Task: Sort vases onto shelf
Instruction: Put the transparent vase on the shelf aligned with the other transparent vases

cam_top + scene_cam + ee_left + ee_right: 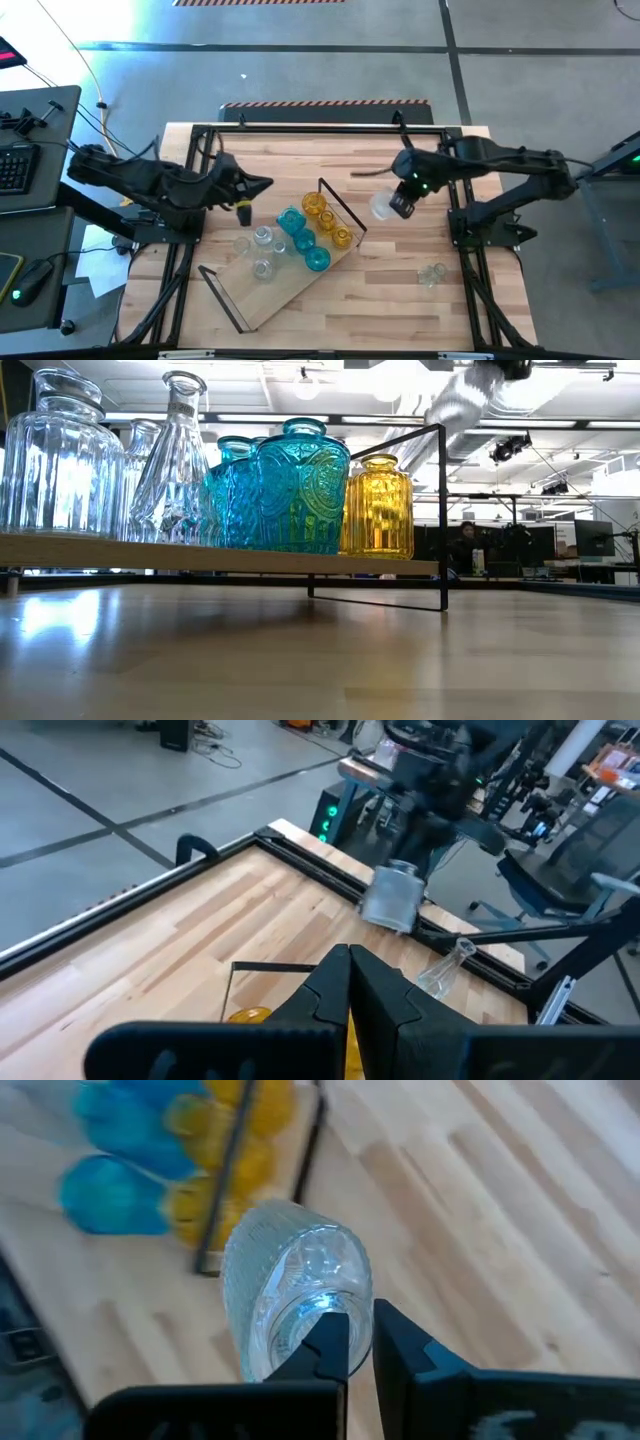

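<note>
The shelf [285, 290] lies slantwise on the table's middle. On it stand three amber vases [325, 220], three teal vases [303, 240] and four clear vases [262, 238]. The low view shows them upright on the board [200, 555]. My right gripper [398, 208] is right of the shelf's far end, shut on a clear ribbed vase [382, 207], which also shows in the left wrist view [393, 898]. Another clear vase [432, 272] lies on the table at the near right. My left gripper [268, 184] is shut and empty, just beyond the shelf's far side. My right gripper holds the clear ribbed vase at its neck end [318, 1312]. The fingers [335, 1342] are nearly together there. The rim wall seems to sit between them, one finger inside and one outside. The vase is lifted clear of the table, with its body hanging tilted below the gripper.
A black metal frame [330, 128] runs round the tabletop. The shelf's black wire end frames [340, 205] stand up at both ends. Bare wood lies between the shelf and the table's right edge [420, 240]. A desk with a keyboard [15, 165] stands off the table's left.
</note>
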Controlling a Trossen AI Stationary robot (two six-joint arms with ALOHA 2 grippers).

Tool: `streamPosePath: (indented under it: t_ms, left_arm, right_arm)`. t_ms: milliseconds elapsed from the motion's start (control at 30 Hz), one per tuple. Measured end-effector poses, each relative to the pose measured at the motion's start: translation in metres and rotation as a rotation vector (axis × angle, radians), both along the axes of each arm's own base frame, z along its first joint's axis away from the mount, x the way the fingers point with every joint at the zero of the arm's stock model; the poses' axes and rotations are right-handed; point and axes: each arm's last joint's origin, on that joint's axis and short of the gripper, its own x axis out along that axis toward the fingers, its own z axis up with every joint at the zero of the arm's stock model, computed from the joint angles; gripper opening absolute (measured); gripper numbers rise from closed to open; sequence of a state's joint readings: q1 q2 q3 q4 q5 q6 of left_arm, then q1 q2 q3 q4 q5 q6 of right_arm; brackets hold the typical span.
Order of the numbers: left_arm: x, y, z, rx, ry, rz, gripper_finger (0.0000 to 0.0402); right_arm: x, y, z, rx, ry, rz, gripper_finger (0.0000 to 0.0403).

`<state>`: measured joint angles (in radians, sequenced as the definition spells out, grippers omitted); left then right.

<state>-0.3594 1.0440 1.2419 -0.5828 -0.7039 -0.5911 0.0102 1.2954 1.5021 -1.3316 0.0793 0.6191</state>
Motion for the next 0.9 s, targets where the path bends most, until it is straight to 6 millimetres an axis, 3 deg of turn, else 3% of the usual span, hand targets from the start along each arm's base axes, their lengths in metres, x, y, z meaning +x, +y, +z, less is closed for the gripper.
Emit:
streamPosePath:
  t_ms: [133, 267, 467, 733, 833, 900]
  left_arm:
    - [-0.01, 0.0, 0.003, -0.002, -0.008, -0.017, 0.0]
    - [-0.014, -0.002, -0.003, 0.014, 0.064, -0.051, 0.0]
    - [-0.018, -0.004, -0.011, -0.008, 0.138, -0.071, 0.0]
    - [-0.035, -0.005, -0.006, -0.011, 0.134, -0.14, 0.0]
    - [-0.043, -0.005, -0.004, -0.01, 0.132, -0.162, 0.0]
    - [-0.044, -0.007, -0.004, -0.011, 0.128, -0.176, 0.0]
  right_arm:
    - [0.006, 0.027, 0.01, 0.047, -0.051, -0.006, 0.0001]
    - [0.026, 0.06, 0.011, 0.125, -0.101, 0.014, 0.0001]
    - [0.079, 0.111, 0.012, 0.212, -0.187, 0.079, 0.0001]
    - [0.149, 0.163, 0.021, 0.223, -0.281, 0.131, 0.0]
    - [0.173, 0.177, 0.016, 0.219, -0.303, 0.159, 0.0]
    - [0.186, 0.184, 0.001, 0.236, -0.324, 0.175, 0.0]
